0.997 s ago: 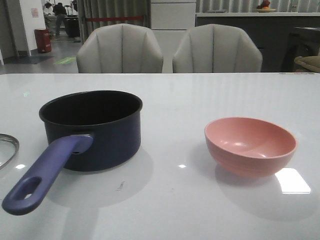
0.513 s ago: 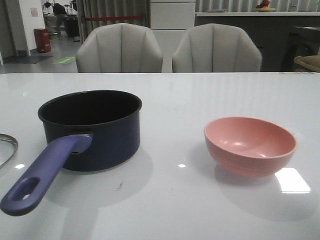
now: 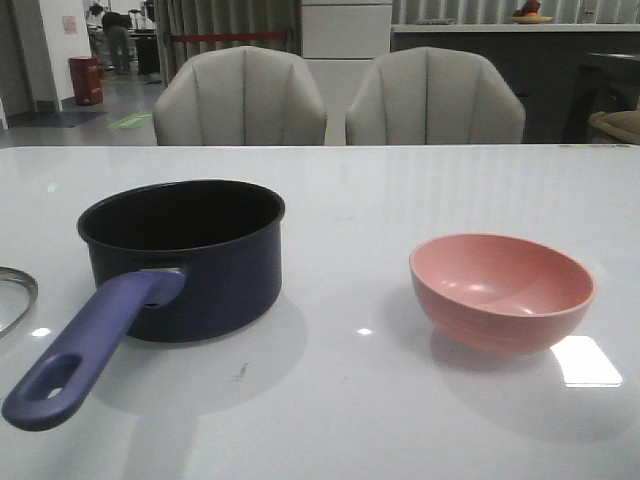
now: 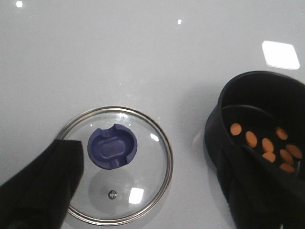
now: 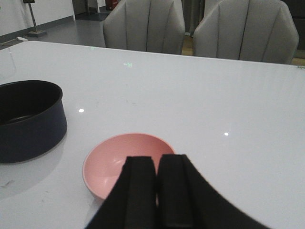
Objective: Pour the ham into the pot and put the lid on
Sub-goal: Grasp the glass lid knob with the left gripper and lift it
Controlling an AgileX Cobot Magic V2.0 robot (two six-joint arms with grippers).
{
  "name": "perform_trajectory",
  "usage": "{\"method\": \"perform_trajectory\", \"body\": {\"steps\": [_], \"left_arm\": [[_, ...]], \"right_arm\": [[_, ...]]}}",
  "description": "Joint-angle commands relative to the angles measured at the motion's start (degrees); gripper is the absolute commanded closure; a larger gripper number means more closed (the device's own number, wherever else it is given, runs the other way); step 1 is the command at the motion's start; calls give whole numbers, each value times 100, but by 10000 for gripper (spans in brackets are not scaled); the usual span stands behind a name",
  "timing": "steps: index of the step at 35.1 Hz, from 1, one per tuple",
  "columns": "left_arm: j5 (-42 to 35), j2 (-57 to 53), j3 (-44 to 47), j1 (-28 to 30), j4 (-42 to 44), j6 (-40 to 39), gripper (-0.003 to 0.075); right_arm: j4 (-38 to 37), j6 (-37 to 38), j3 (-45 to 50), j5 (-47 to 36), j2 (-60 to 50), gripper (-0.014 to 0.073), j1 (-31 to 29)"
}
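The dark navy pot [image 3: 185, 255] stands at the left of the table, its purple-blue handle [image 3: 90, 350] pointing toward me. Several orange-pink ham pieces [image 4: 268, 144] lie on the pot's [image 4: 257, 81] black bottom in the left wrist view. The glass lid [image 4: 143, 138] lies flat on the table beside the pot, blue knob [image 4: 112, 147] up; only its rim [image 3: 18, 295] shows in the front view. My left gripper [image 4: 150, 160] hangs open above the lid, its fingers wide apart. My right gripper [image 5: 156, 164] is mostly shut above the pink bowl [image 5: 109, 162].
The pink bowl [image 3: 500, 290] stands empty at the right of the table. Two grey chairs [image 3: 240, 100] stand behind the far table edge. Neither arm shows in the front view.
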Motion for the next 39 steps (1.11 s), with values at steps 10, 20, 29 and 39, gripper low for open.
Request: {"method": "perform_trajectory", "body": {"steps": [10,20,29,39], "left_arm": [[834,2405,-1599,191,-54,-61,117],[1718,3359,-2515,568,-163,-61,117],[2403,4068,-3009,568,-137,-61,117],[2255,4246,-3079,568,-100,-61,117]], "right_arm": [[32,-16,-165,-486,32,437,8],[32,-16,-165,-486,32,437,8],[32,-16,-165,-486,32,437,8],[32,-16,-165,-486,32,437,8]]}}
